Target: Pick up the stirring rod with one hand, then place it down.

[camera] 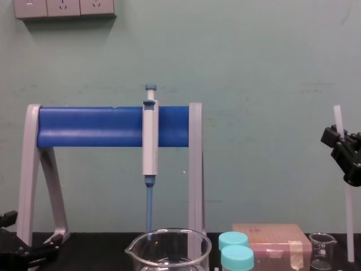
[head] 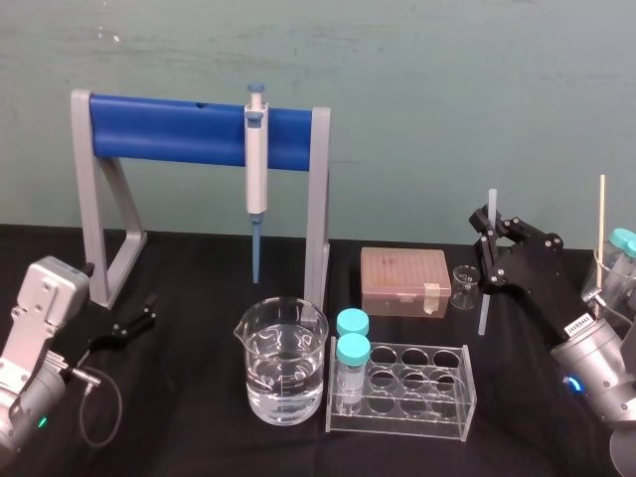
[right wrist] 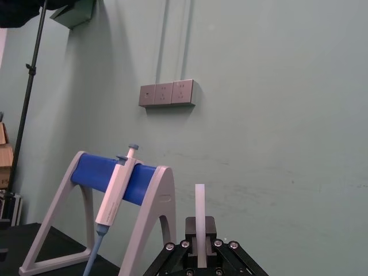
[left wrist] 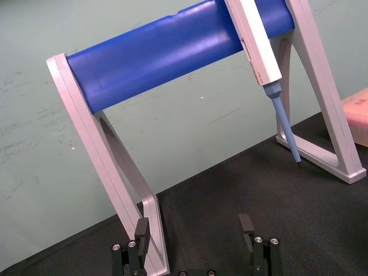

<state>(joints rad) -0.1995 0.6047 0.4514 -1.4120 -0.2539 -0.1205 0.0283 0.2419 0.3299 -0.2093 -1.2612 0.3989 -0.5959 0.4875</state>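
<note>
The stirring rod [head: 483, 303] is a thin translucent-white stick, standing almost upright at the right of the table, just right of a small glass beaker [head: 463, 286]. My right gripper [head: 488, 241] is shut on the stirring rod near its upper part, and a short length sticks up above the fingers. In the right wrist view the stirring rod [right wrist: 199, 213] rises between the black fingers of the right gripper [right wrist: 199, 233]. In the chest view the stirring rod [camera: 348, 220] reaches down to about table level. My left gripper [head: 134, 320] rests open at the far left, beside the stand's foot.
A grey stand with a blue bar [head: 169, 129] holds a blue-tipped pipette [head: 256, 169]. In front stand a large beaker of water [head: 281, 363] and a clear tube rack [head: 417, 388] with two teal-capped vials. A tan tip box [head: 404, 281] lies behind. Teal-capped bottles [head: 621, 253] stand far right.
</note>
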